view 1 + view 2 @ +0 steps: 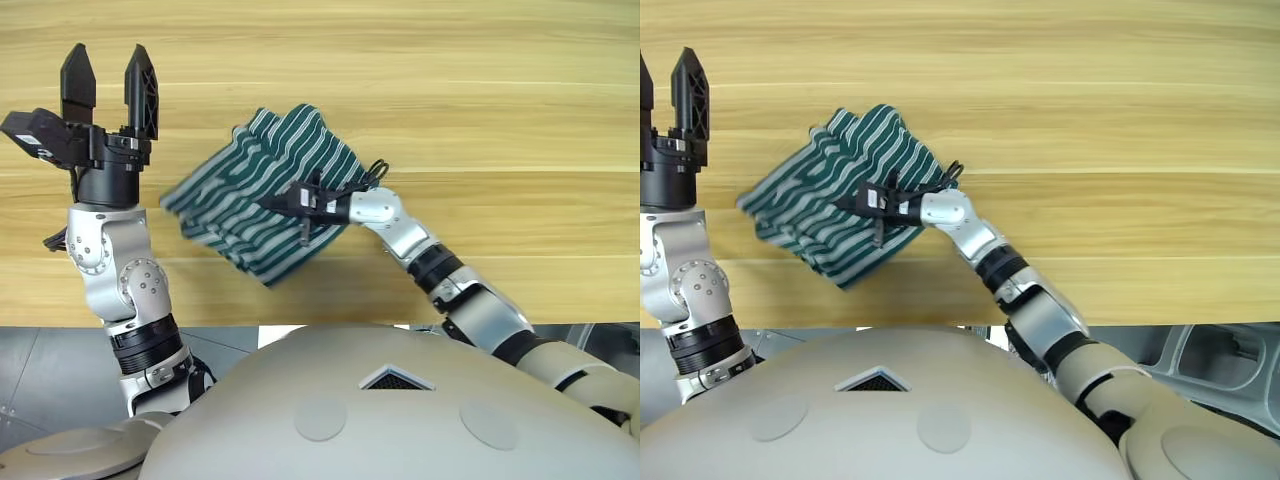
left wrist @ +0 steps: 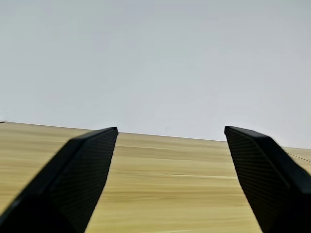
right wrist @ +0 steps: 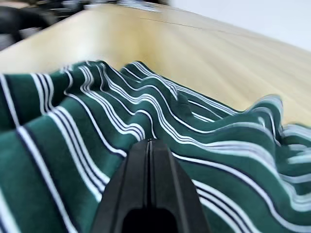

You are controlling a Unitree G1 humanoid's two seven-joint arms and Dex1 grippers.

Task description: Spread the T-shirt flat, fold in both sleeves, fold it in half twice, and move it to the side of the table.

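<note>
Right jaws pinch the one striped T-shirt (image 1: 240, 200) on the table (image 1: 480, 100); left jaws stand spread nearby.

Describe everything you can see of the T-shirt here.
The T-shirt is dark green cloth with thin white stripes, folded into a compact, rumpled, layered bundle. It lies on the wooden table, skewed to the table's edges, left of centre. The right gripper, fingers shut, pinches the cloth. Nothing else touches it.
</note>
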